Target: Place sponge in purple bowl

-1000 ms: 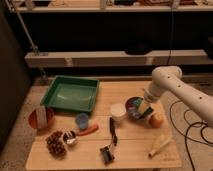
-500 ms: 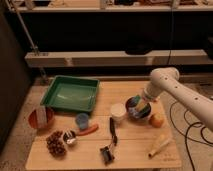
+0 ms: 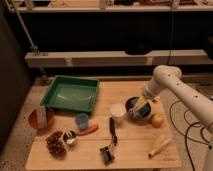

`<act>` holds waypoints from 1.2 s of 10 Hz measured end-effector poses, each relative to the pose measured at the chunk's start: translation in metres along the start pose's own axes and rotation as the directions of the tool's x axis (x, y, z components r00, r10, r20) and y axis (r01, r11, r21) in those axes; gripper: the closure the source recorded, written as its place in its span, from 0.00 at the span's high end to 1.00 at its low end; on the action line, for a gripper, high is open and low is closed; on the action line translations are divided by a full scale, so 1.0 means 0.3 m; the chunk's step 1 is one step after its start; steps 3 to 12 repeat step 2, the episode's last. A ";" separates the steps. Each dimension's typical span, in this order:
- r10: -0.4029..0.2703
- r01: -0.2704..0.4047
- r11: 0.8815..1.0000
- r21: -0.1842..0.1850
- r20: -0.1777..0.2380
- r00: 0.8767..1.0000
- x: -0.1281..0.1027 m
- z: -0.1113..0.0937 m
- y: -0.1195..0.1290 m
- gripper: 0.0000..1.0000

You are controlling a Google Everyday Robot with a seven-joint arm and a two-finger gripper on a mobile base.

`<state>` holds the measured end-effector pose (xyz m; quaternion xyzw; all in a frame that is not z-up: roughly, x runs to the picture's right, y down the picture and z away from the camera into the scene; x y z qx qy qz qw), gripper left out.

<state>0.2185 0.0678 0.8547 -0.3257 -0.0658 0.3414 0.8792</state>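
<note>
Now gripper [image 3: 140, 106] over round dark purple bowl [image 3: 131, 104], fingers pinching flat yellow-green sponge [image 3: 141, 105]; placing step, next release.

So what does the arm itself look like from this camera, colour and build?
The arm is glossy white, built of thick rounded tubular links with a bulbous joint at the top. It narrows to the gripper, over the purple bowl. Dark cables trail on the floor beside the table. A row of small dark dots is visible along the links.
</note>
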 end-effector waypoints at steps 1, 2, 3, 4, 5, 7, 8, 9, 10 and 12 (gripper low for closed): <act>0.000 0.000 1.000 -0.026 0.026 1.000 -0.024 -0.030 0.001 0.80; 0.005 -0.002 0.999 -0.049 0.067 0.998 -0.050 -0.065 -0.004 0.80; 0.005 -0.002 0.999 -0.049 0.067 0.998 -0.050 -0.065 -0.004 0.80; 0.005 -0.002 0.999 -0.049 0.067 0.998 -0.050 -0.065 -0.004 0.80; 0.005 -0.002 0.999 -0.049 0.067 0.998 -0.050 -0.065 -0.004 0.80; 0.005 -0.002 0.999 -0.049 0.067 0.998 -0.050 -0.065 -0.004 0.80; 0.005 -0.002 0.999 -0.049 0.067 0.998 -0.050 -0.065 -0.004 0.80; 0.005 -0.002 0.999 -0.049 0.067 0.998 -0.050 -0.065 -0.004 0.80; 0.005 -0.002 0.999 -0.049 0.067 0.998 -0.050 -0.065 -0.004 0.80; 0.005 -0.002 0.999 -0.049 0.067 0.998 -0.050 -0.065 -0.004 0.80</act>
